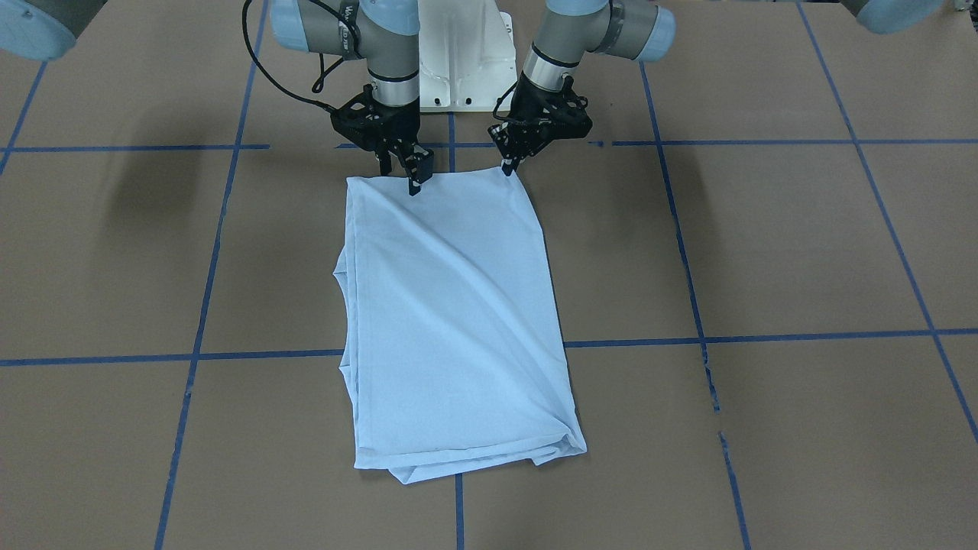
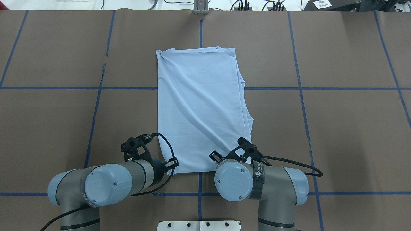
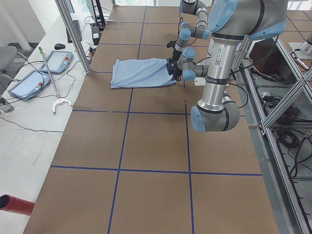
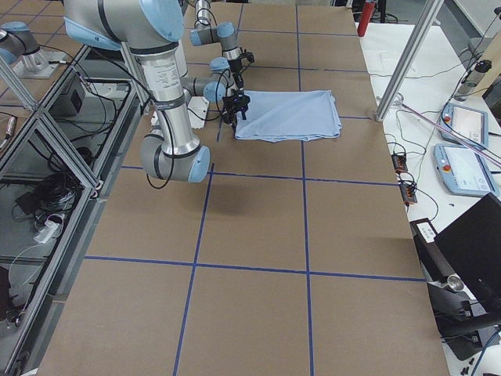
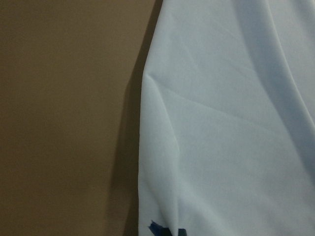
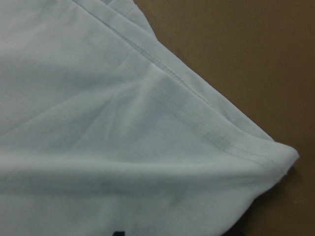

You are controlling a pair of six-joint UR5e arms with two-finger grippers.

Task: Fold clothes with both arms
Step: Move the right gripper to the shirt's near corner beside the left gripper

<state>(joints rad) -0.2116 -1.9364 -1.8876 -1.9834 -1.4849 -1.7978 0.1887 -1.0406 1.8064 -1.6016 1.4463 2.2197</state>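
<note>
Though no container shows anywhere, the table (image 1: 764, 244) carries the t-shirt (image 1: 451, 305) at its middle, already folded lengthwise into a narrow panel with the sleeves turned in. I judge a crosswise fold or two remains. Both hands sit at the edge nearest the robot. The right hand (image 1: 403, 172) looks spread open over one corner, holding nothing, while whether the left hand (image 1: 508, 166) pinches its corner I cannot tell.

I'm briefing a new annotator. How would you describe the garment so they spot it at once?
On the brown table crossed by blue tape lines, look just beyond the left gripper and right gripper. The pale blue t-shirt lies there folded into a long rectangle, the only cloth there.
</note>
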